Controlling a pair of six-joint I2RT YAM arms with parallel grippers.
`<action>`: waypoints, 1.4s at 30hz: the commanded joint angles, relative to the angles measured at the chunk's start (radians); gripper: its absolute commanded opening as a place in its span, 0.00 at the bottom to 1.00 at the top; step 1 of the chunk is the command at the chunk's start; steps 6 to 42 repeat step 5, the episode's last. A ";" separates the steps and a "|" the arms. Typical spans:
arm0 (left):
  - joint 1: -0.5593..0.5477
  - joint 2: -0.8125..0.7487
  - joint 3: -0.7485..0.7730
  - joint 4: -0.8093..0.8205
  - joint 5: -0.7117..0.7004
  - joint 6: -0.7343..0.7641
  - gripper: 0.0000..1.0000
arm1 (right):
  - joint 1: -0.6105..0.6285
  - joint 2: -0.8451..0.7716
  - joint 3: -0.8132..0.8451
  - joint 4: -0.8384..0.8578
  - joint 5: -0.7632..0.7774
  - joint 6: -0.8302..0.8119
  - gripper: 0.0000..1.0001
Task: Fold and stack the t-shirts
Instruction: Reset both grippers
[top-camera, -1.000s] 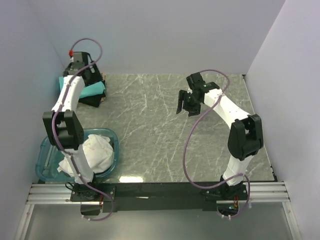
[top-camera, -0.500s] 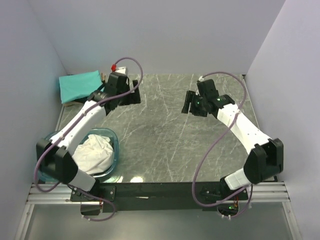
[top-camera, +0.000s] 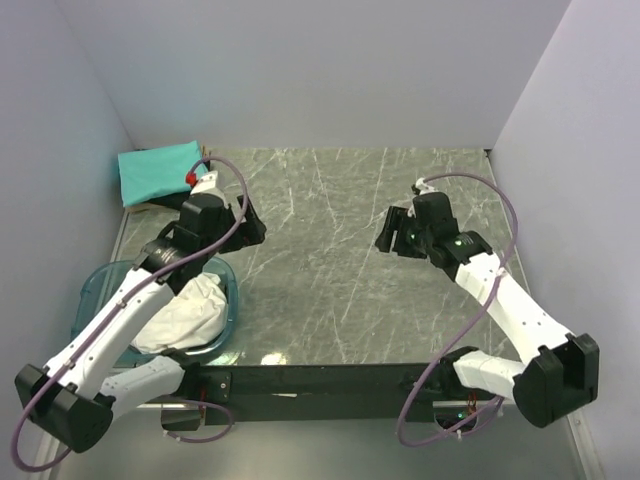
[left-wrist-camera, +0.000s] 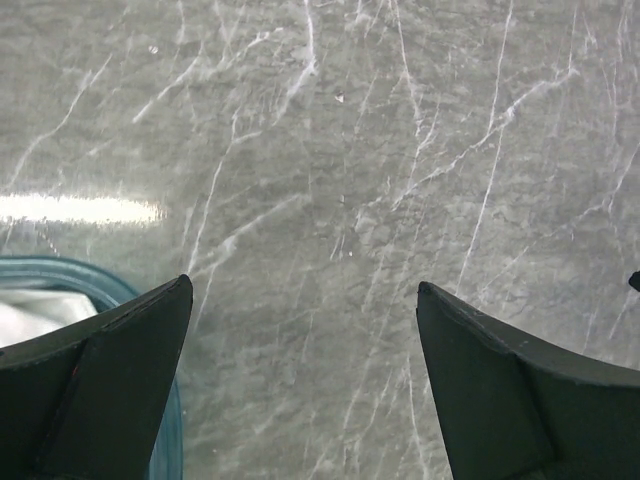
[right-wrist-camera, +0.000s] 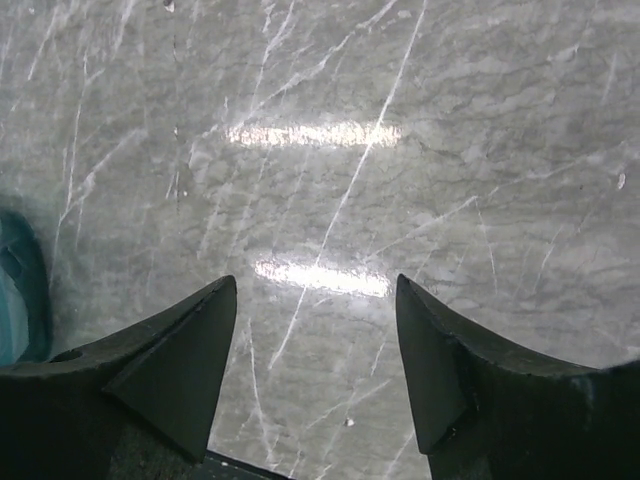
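1. Read all directions on the top view, 12 o'clock at the far wall.
2. Locate white shirts (top-camera: 185, 310) heaped unfolded in the tub (top-camera: 95, 283) at the near left of the table (top-camera: 330, 270).
3. Locate teal shirt (top-camera: 157, 170) lying folded in the far left corner, well apart from the tub.
4. Check left gripper (top-camera: 248, 226): fingers spread wide, nothing between them, mostly bare table below in its wrist view (left-wrist-camera: 302, 290).
5. Check right gripper (top-camera: 388, 235): fingers apart, empty, above bare table right of centre (right-wrist-camera: 316, 285).
6. Take bearing from left gripper: white shirts near, toward 7 o'clock, tub rim just entering the wrist view at lower left (left-wrist-camera: 60, 270); teal shirt toward 10 o'clock.
7. Take bearing from right gripper: white shirts toward 8 o'clock, well apart, across the centre of the table.
8. Treat the heap's long axis as running roughly 2 to 8 o'clock; no collar or hem to be told apart.
9. Judge left arm nearer, hence likely first to reach into the tub.
10. Expect a draw toward 2 o'clock, onto the table between both grippers, for spreading.
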 joint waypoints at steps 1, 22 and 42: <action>-0.001 -0.064 -0.027 -0.027 -0.031 -0.070 0.99 | 0.007 -0.060 -0.034 0.045 0.019 -0.014 0.71; -0.001 -0.112 -0.070 -0.084 -0.068 -0.114 1.00 | 0.007 -0.092 -0.063 0.043 0.001 -0.018 0.71; -0.001 -0.112 -0.070 -0.084 -0.068 -0.114 1.00 | 0.007 -0.092 -0.063 0.043 0.001 -0.018 0.71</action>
